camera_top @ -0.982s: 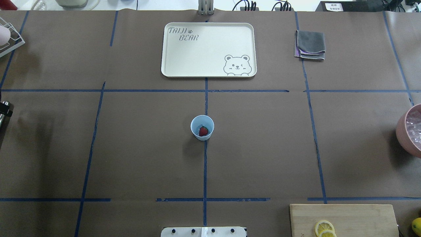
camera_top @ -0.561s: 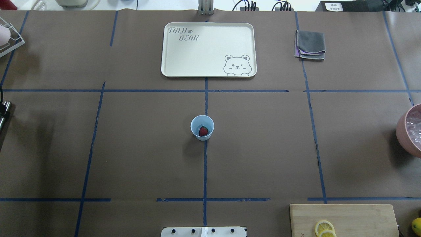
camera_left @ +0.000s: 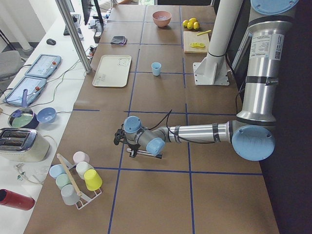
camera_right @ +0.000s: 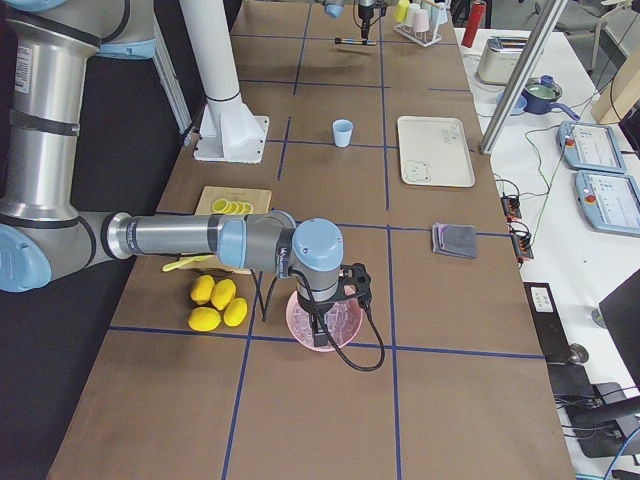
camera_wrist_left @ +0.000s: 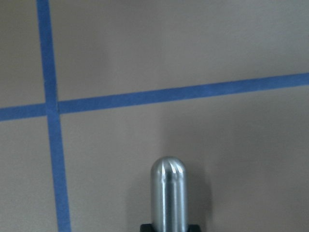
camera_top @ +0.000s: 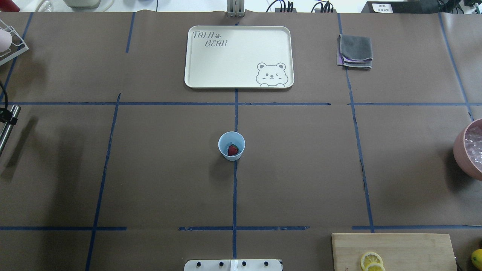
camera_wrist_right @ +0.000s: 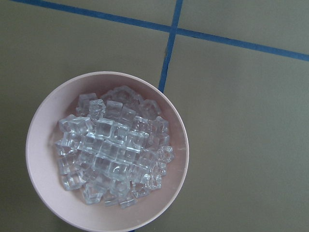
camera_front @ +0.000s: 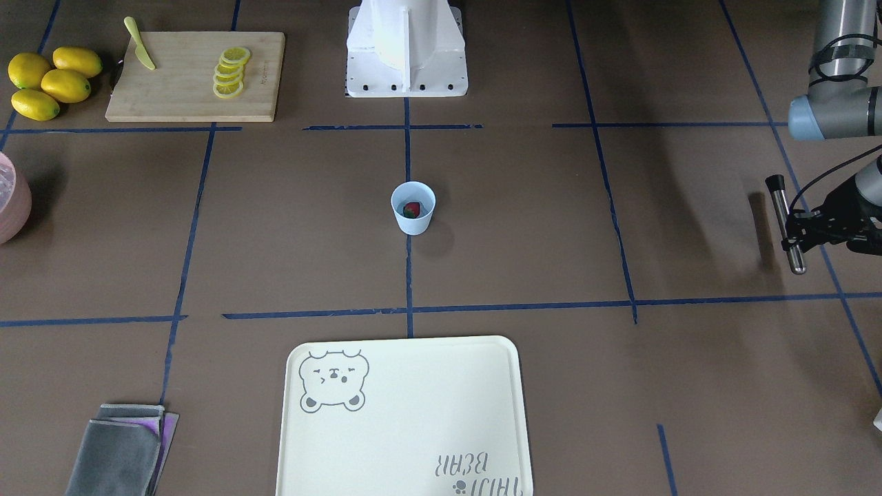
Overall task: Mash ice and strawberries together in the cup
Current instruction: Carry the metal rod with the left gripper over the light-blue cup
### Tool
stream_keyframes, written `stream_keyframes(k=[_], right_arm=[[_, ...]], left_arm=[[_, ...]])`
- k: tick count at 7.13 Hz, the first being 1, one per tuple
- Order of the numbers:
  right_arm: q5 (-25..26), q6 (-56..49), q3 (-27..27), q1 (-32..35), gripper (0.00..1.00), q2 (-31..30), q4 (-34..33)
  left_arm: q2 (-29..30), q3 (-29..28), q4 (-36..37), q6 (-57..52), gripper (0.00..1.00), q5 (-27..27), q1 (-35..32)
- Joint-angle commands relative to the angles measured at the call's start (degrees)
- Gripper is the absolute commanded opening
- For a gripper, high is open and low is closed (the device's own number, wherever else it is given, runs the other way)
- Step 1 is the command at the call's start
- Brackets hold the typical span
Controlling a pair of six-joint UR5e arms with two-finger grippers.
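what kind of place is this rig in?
Likely a robotics lab bench staged for drink prep: taped-grid table, teach pendants beside it, and props like a bowl of ice, the cup and a metal muddler in the left gripper.

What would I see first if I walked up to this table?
Probably the red strawberry sitting alone in the small blue cup at the very middle of the table. Next, the pink bowl heaped with clear ice cubes at the robot's right end. At the opposite end the left gripper holds a shiny metal rod above the table.
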State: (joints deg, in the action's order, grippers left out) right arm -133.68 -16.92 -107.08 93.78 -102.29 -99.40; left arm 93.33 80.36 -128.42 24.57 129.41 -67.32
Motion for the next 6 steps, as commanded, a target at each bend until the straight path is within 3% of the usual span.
stream_keyframes(k=[1,3,4,5,6], right_arm=[[0.0,0.0,-0.1,0.0,0.99,0.2,0.0],[0.0,0.0,-0.1,0.0,0.99,0.1,0.0],[0.0,0.0,-0.1,0.0,0.99,0.2,0.0],[0.0,0.0,-0.1,0.3,0.99,0.2,0.0],[0.0,0.0,-0.1,0.3,0.99,0.2,0.0]], left_arm=[[7.5,5.8,-0.7,-6.1,0.0,-1.9,-0.5],[15.5,6.8,-6.6,-1.4,0.0,-1.5,-0.8],[16.3,7.4,-17.4,8.3,0.0,-2.0,-0.4],[16.7,7.6,-26.8,9.2,0.0,-1.9,-0.4],[19.8,7.5,-30.8,9.4,0.0,-1.8,0.3]])
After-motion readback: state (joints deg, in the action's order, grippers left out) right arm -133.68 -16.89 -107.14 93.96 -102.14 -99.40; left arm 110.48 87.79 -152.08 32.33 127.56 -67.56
